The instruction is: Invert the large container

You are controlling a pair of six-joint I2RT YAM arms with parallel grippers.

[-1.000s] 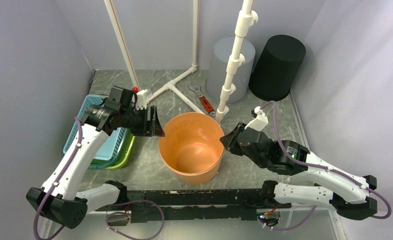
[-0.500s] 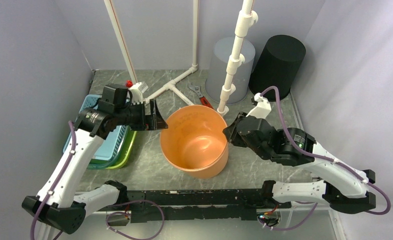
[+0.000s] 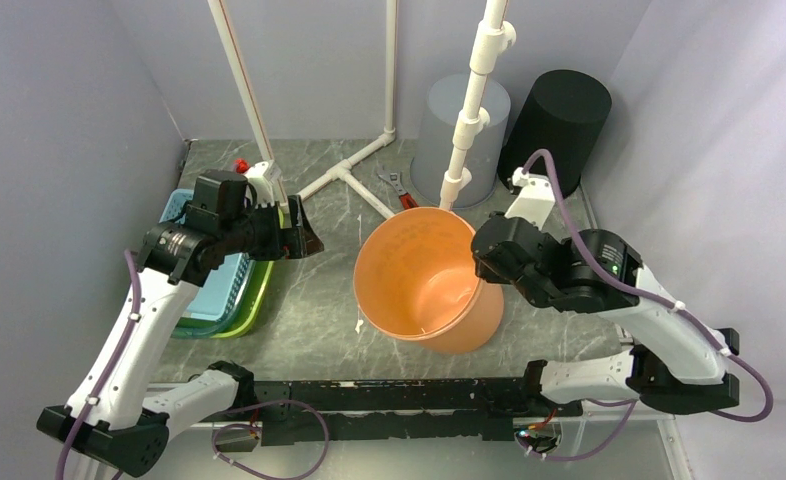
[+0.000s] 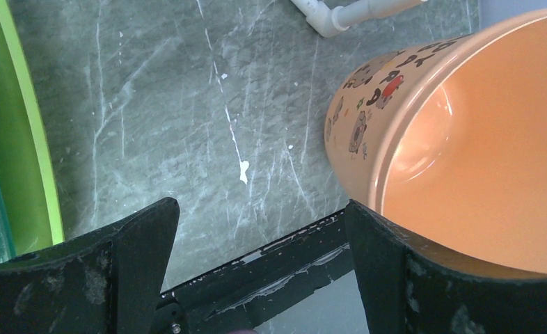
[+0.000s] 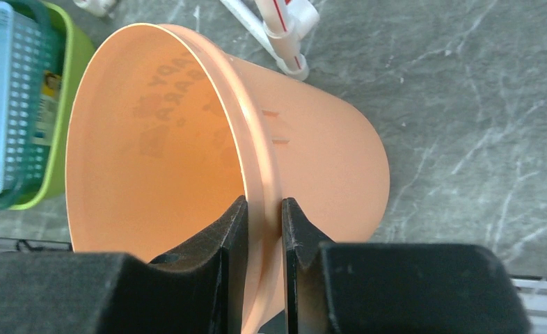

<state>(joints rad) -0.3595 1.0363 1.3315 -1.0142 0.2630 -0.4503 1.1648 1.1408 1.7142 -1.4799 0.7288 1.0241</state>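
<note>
The orange container (image 3: 424, 280) is found around the middle of the table (image 3: 314, 310), tipped at a slant so its mouth is turned up and to the left. Its right rim is pinched by the right gripper (image 3: 479, 262), with one finger inside the wall and one outside, which is clearly seen in the right wrist view. Whether the base is touching the table can't really be told. The left gripper (image 3: 302, 235) is spread wide with nothing in it. It's parked left of the container with a gap between them, just beside the green basket (image 3: 259, 285), which has a blue basket (image 3: 207, 298) nested in it. A wrench (image 3: 397, 190) is seen on the far side, by the white pipes (image 3: 341, 172).
</note>
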